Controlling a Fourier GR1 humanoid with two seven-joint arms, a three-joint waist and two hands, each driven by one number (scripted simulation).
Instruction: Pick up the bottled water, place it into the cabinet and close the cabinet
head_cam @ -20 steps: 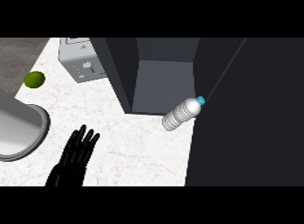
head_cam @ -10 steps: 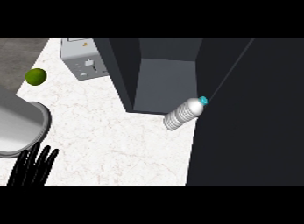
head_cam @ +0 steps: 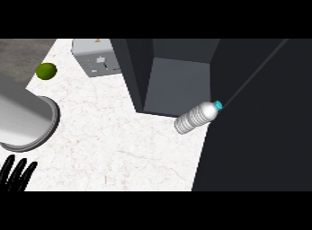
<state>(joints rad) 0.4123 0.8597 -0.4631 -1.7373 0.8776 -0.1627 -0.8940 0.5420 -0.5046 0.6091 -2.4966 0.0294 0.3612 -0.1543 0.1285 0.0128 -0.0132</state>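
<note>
A clear ribbed plastic water bottle [head_cam: 197, 118] lay on the white marble tabletop [head_cam: 118, 148]; at seven o'clock, the left robot hand [head_cam: 9, 174] was open, empty.

- The surface [head_cam: 118, 143] is seen in white, marbled with faint reddish veins.
- The bottle [head_cam: 194, 119] is shown as ribbed and whitish, with a turquoise cap.
- The cabinet [head_cam: 178, 81] is coloured dark grey.
- A green fruit [head_cam: 46, 71] is seen.
- A grey cylinder [head_cam: 15, 114] is shown.
- The box [head_cam: 100, 63] is light grey.
- The left hand [head_cam: 9, 175] is black.
</note>
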